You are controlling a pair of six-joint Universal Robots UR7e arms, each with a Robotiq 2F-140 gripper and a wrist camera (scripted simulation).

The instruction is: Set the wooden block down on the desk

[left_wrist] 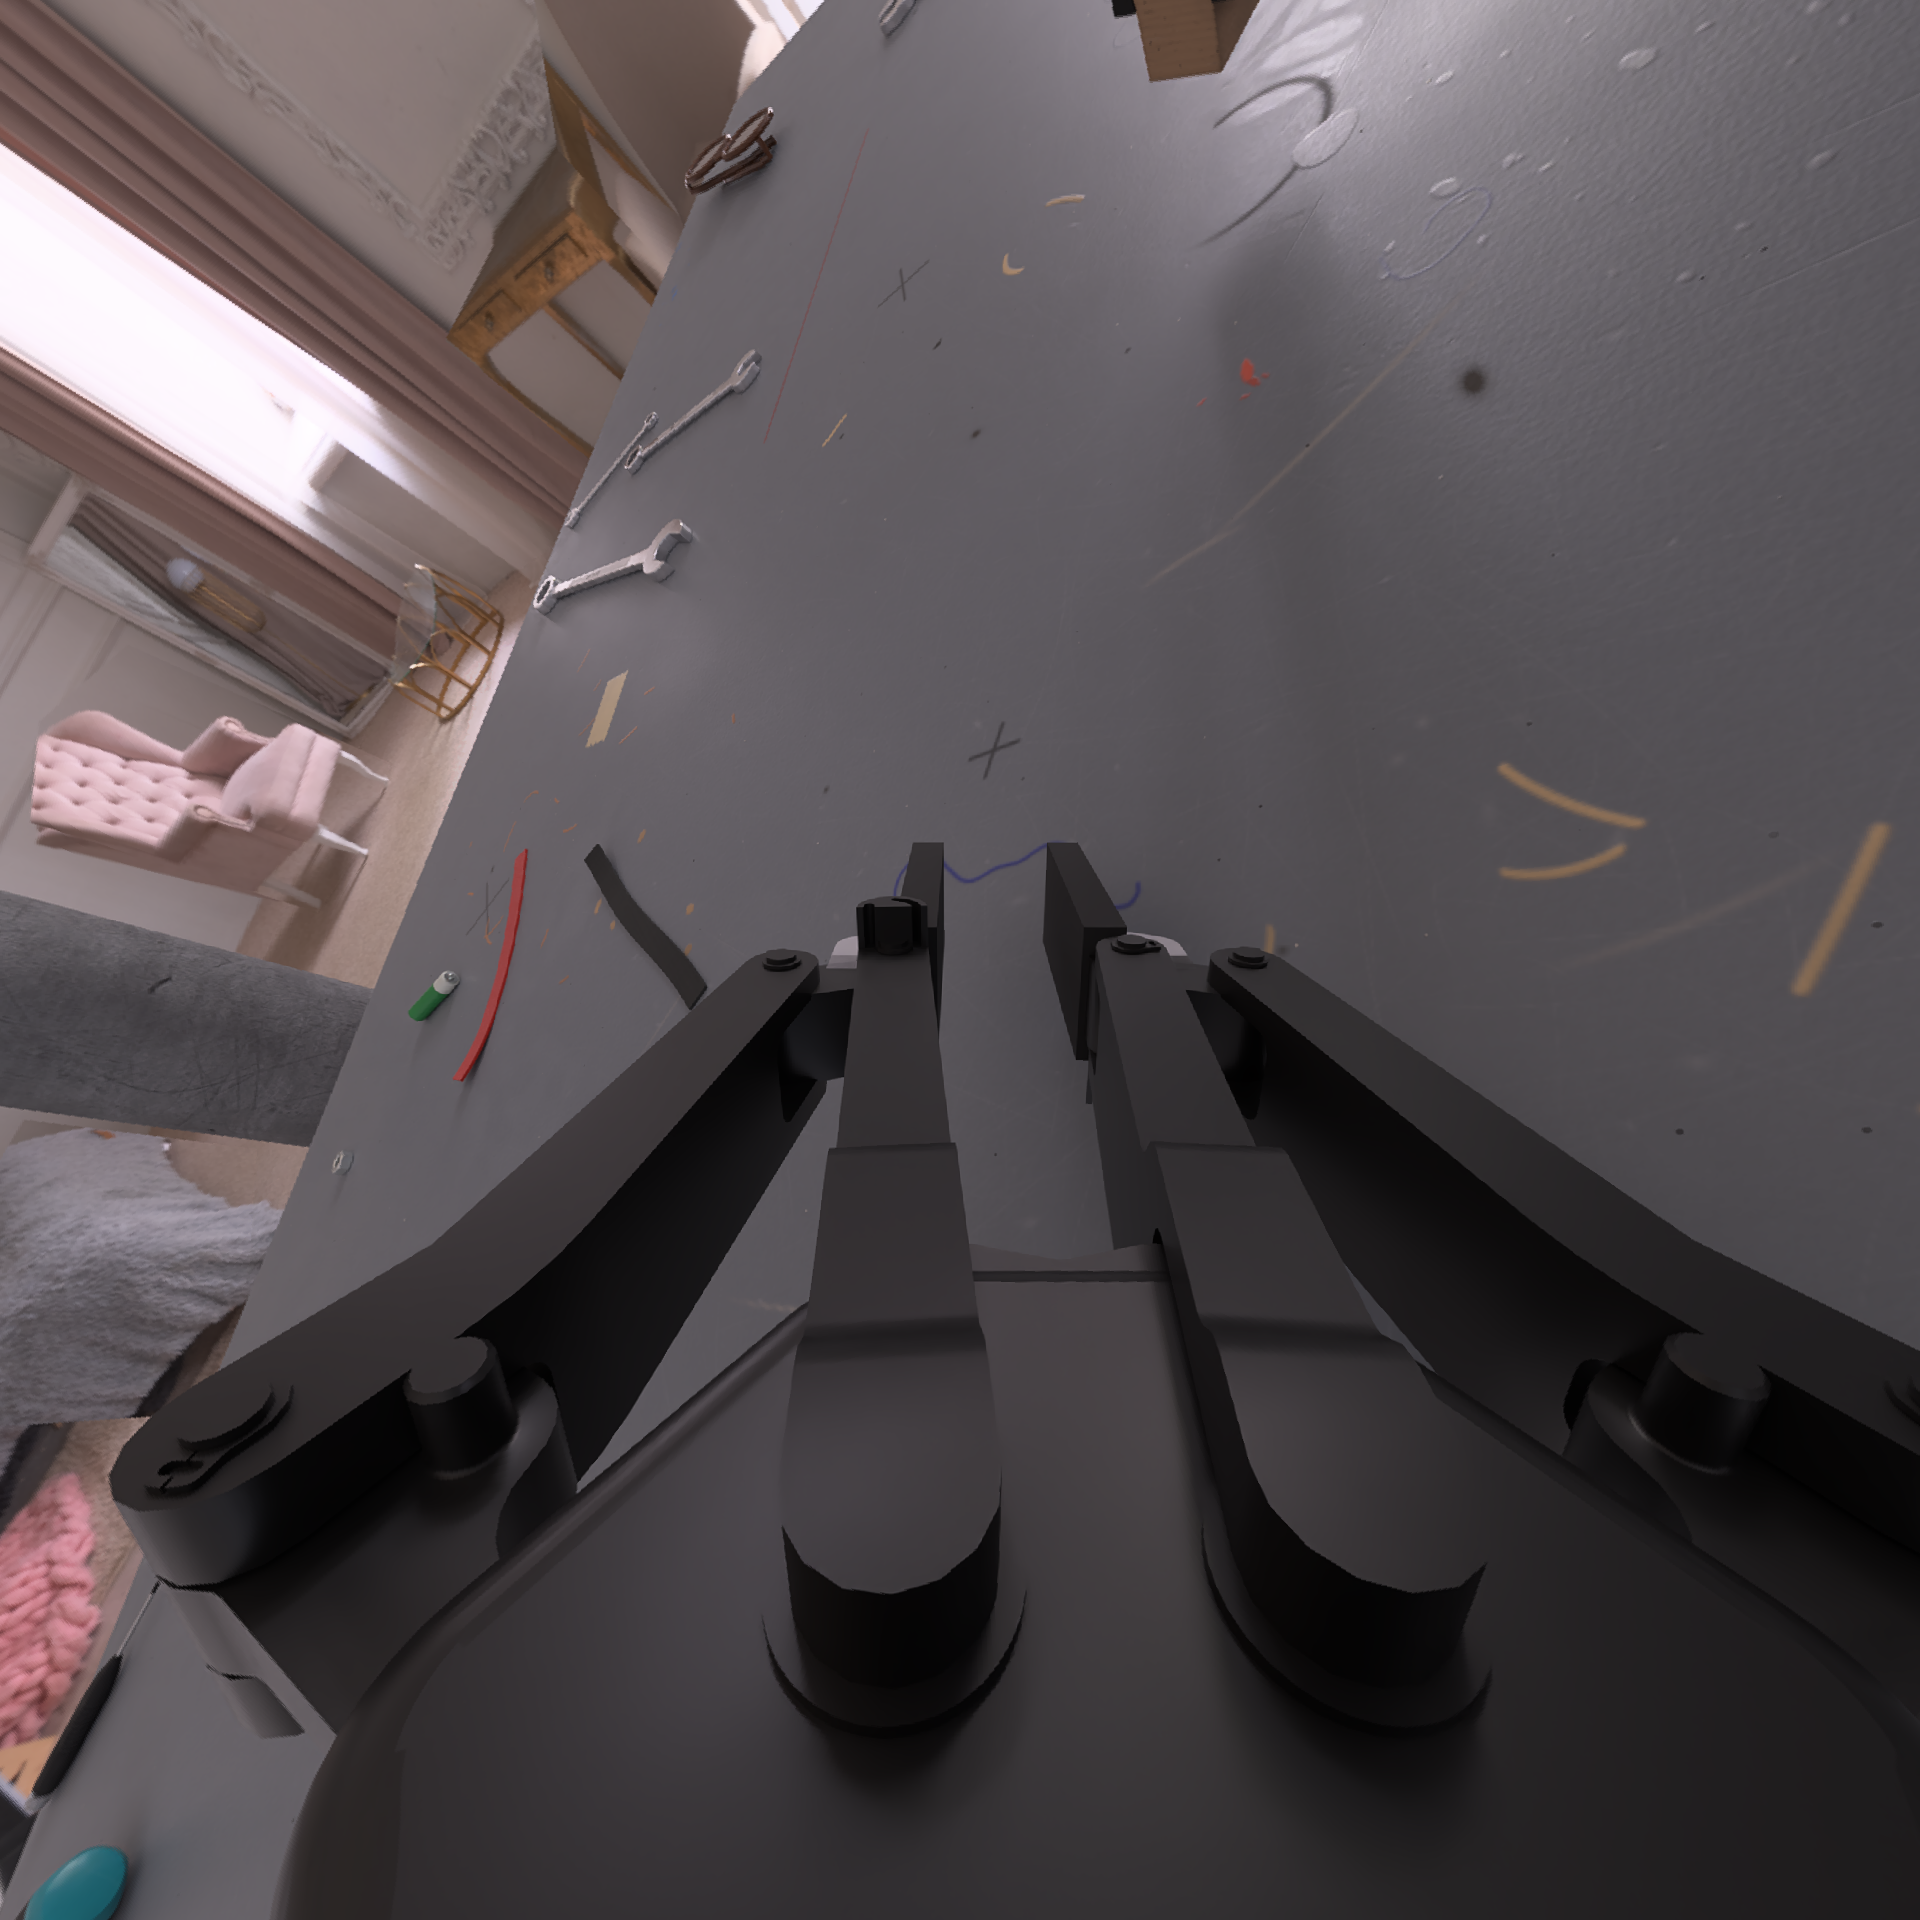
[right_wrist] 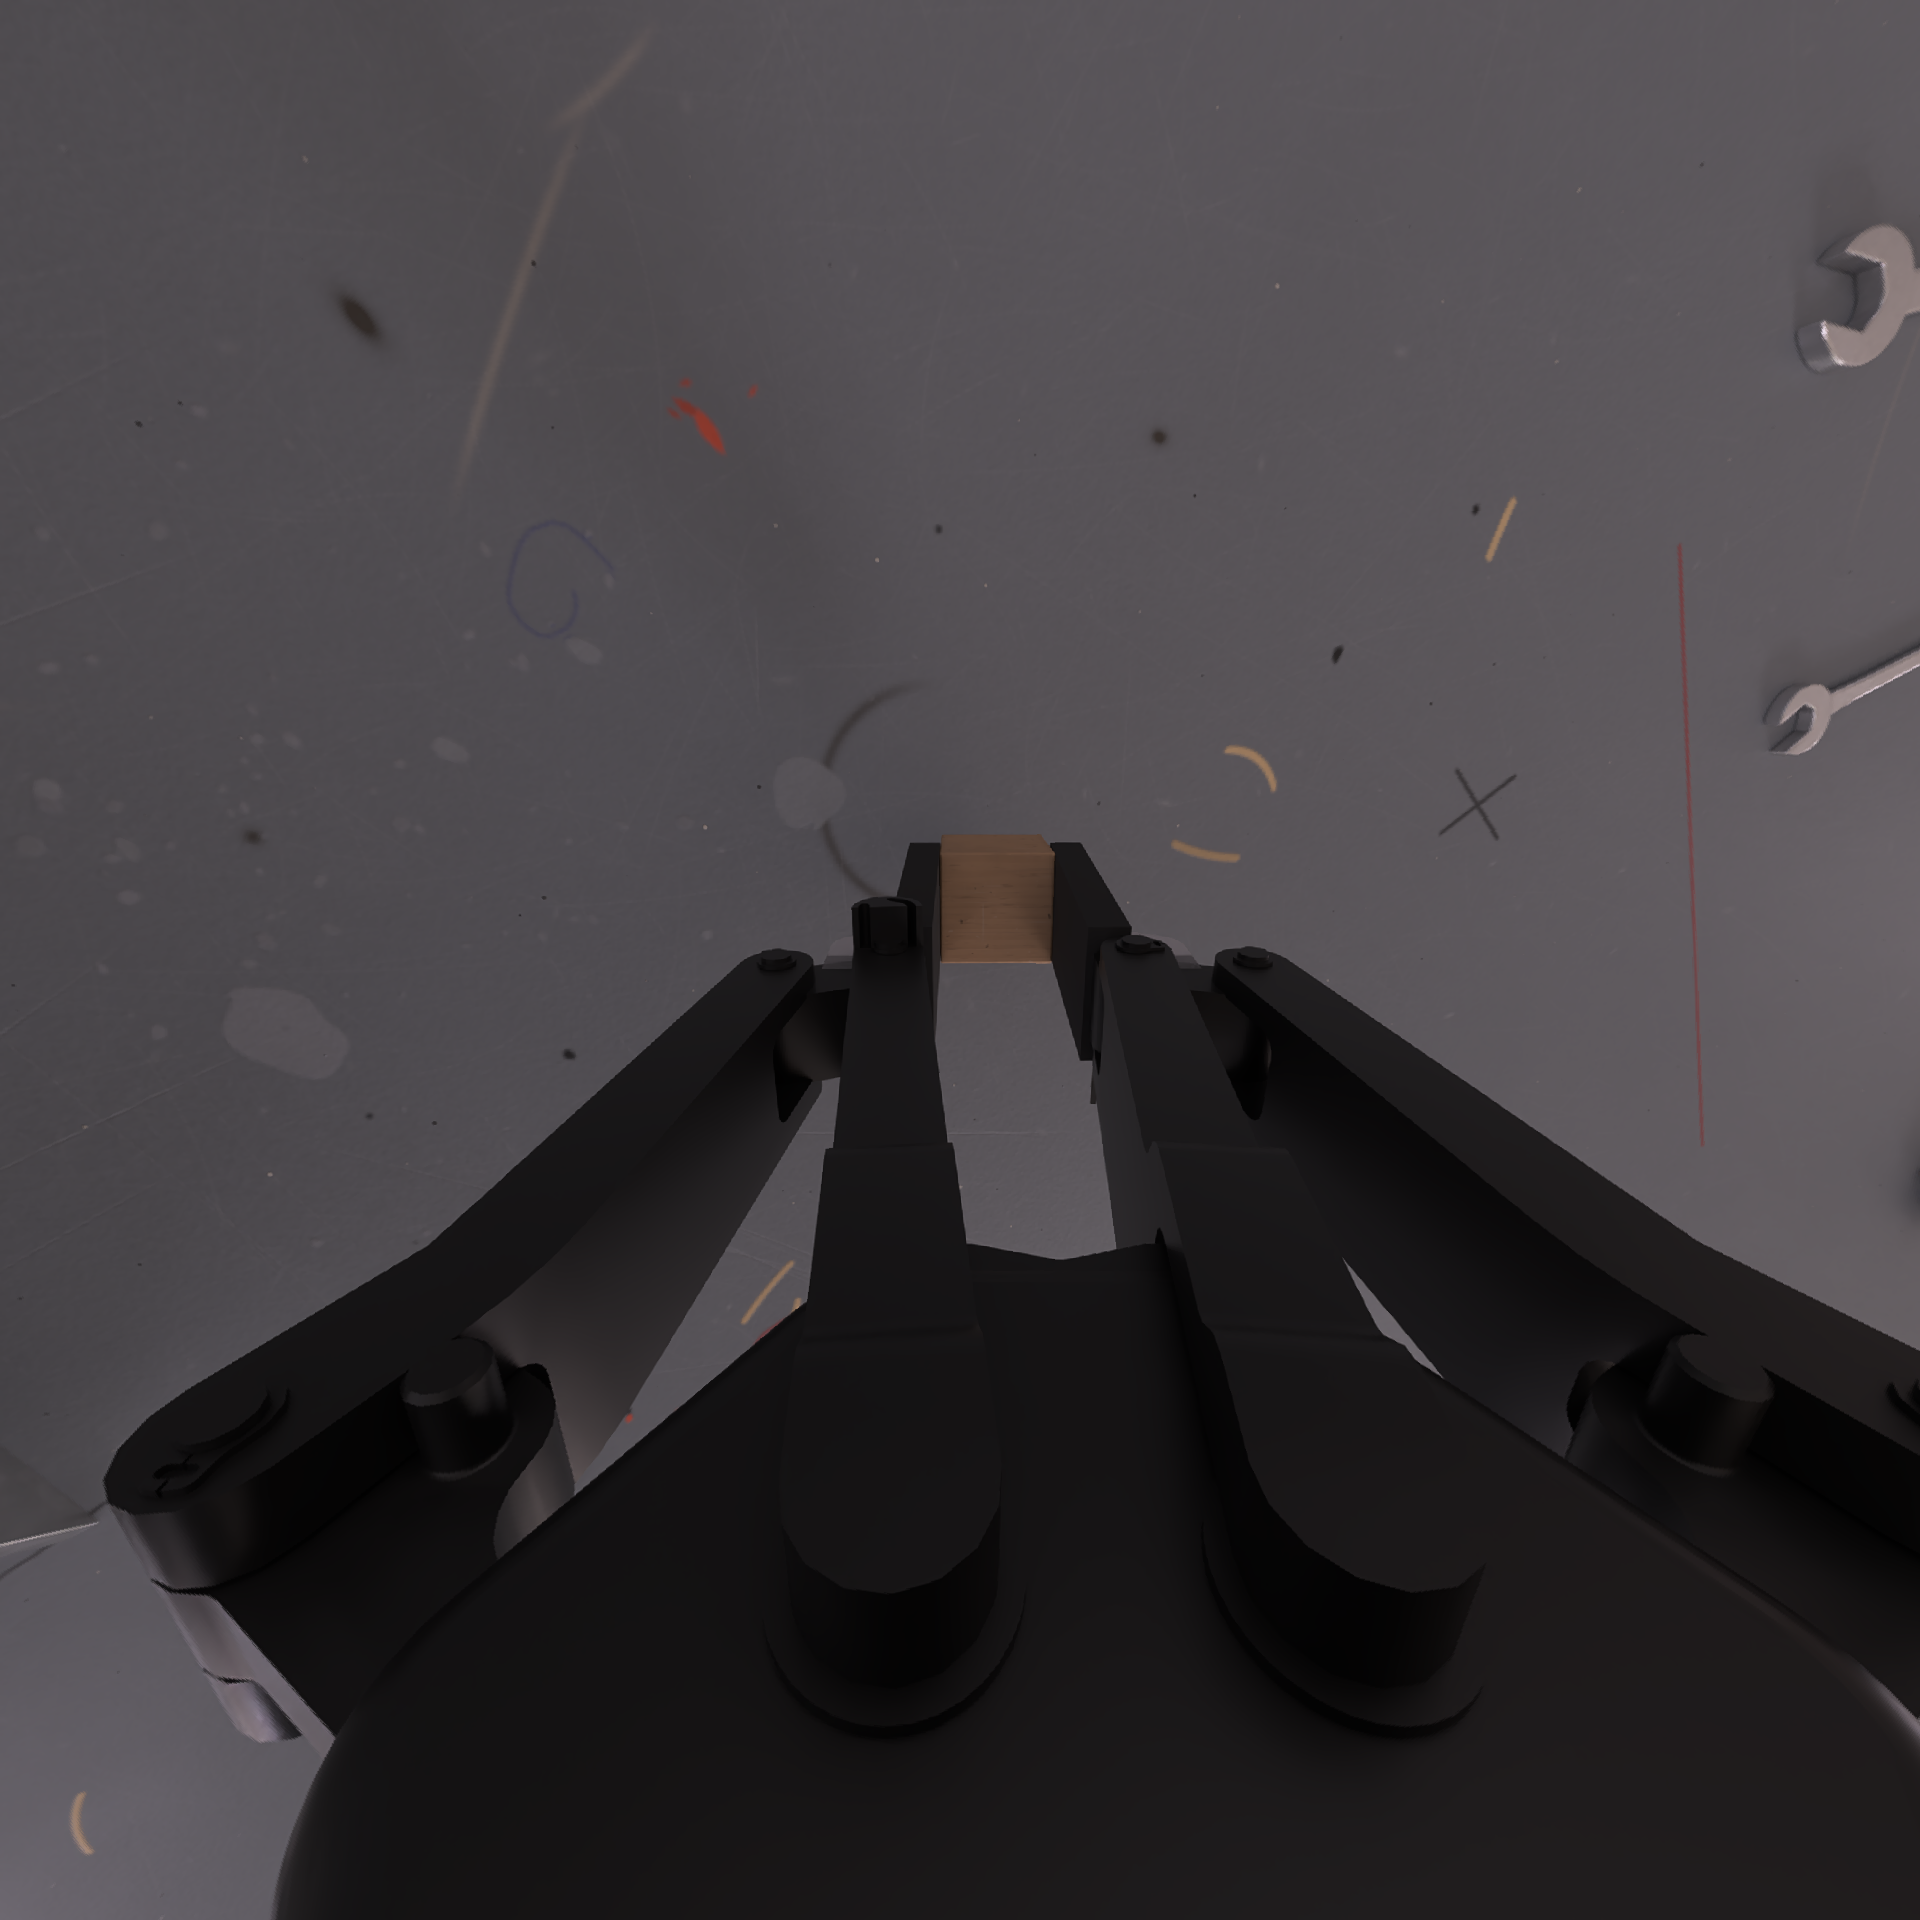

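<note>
The wooden block [right_wrist: 992,904] is a small light-brown cube held between the fingertips of my right gripper [right_wrist: 994,862], which is shut on it. It hangs over the grey desk [right_wrist: 935,416], near a faint ring mark. In the left wrist view the block [left_wrist: 1184,42] shows at the top edge, and appears to be off the desk surface [left_wrist: 1143,520]. My left gripper [left_wrist: 994,862] is low over the desk, its fingers are apart, and nothing is between them.
Silver wrenches [left_wrist: 613,571] [left_wrist: 691,410] lie near the desk's left edge; two wrench heads [right_wrist: 1860,312] [right_wrist: 1839,696] show in the right wrist view. A green battery [left_wrist: 433,995], a red strip [left_wrist: 497,966], a black strip [left_wrist: 644,925] and a brown object with two loops lie on the desk.
</note>
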